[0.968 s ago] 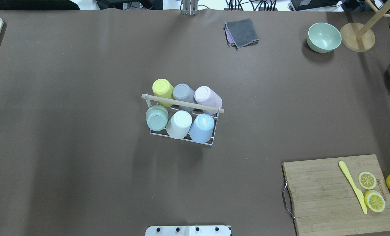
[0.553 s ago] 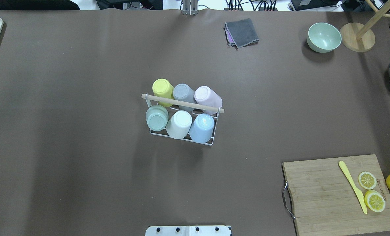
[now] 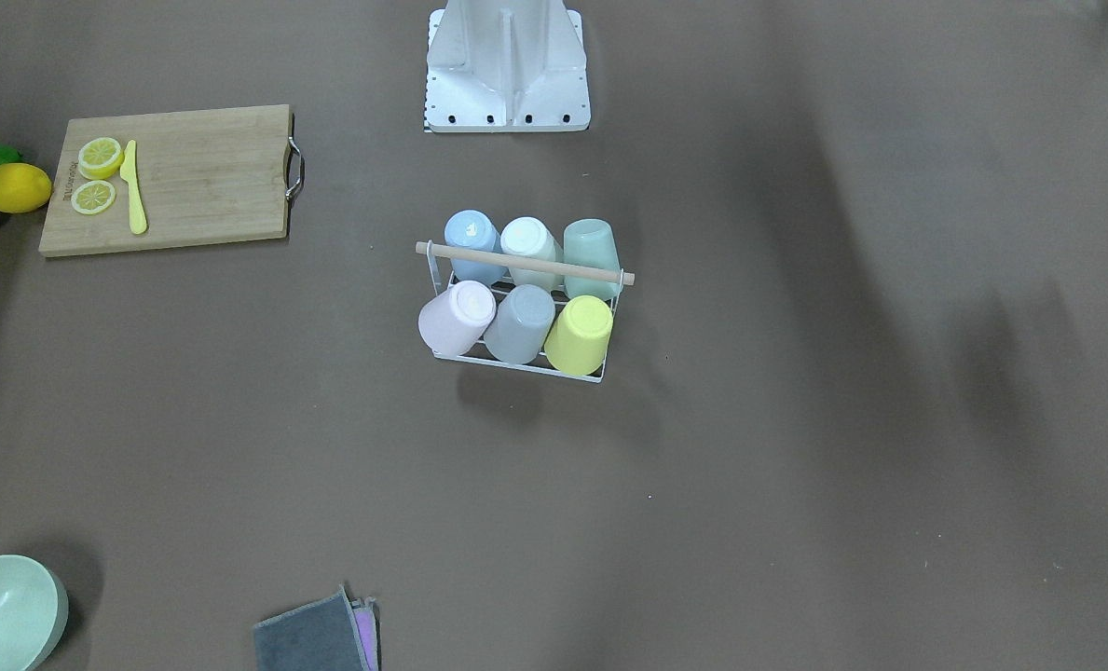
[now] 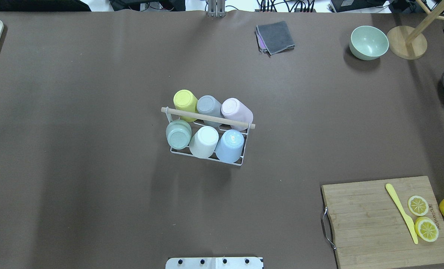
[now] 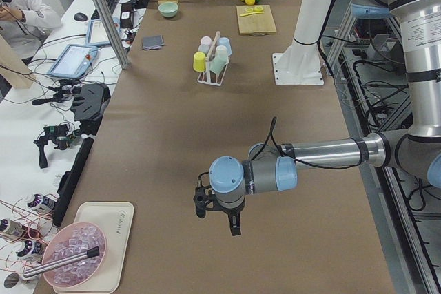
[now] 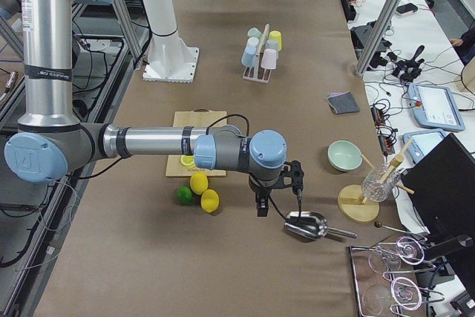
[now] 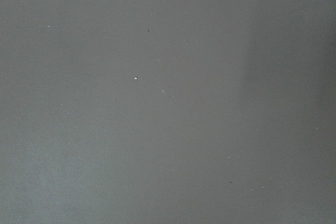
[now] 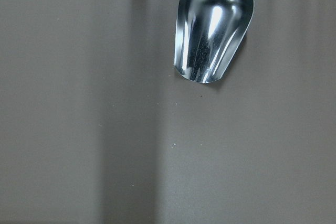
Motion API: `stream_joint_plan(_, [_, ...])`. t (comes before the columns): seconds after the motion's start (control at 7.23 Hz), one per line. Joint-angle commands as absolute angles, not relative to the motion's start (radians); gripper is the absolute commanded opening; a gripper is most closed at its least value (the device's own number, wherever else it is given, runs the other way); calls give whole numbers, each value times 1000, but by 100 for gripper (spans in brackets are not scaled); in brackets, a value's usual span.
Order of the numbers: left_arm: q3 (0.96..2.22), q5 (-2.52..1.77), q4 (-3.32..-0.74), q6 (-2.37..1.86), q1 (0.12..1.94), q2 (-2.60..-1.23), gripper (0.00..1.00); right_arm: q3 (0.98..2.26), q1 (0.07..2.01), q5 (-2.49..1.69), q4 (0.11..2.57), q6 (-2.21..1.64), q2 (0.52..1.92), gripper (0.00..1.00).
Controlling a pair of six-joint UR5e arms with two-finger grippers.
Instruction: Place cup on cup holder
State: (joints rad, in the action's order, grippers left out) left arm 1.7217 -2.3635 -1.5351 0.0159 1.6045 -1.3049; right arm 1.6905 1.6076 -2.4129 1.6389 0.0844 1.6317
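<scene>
Left arm: reached out, left pincer (image 5: 234, 224) facing the table (image 5: 165, 129), wide open.
Right arm: right pincer (image 6: 279, 197) near the scoop (image 6: 306, 226), wide open too.

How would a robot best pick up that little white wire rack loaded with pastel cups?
By the light wooden rod handle on the white wire rack, at its middle, coming straight down from above with the jaws across the rod. It stands clear above the upturned pastel cups, three on each side, so the middle should lift level.
</scene>
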Motion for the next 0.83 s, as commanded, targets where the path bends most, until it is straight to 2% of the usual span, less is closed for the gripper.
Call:
stream_joint_plan(0.0, [1724, -2359, -1536, 17, 1605, -1305, 98, 1690, 1608, -2413, 1640, 84, 1632, 100])
stream_joint_plan(0.69, [1772, -2356, -1578, 99, 1605, -1302, 98, 1690, 1608, -2410, 1638, 84, 1631, 100])
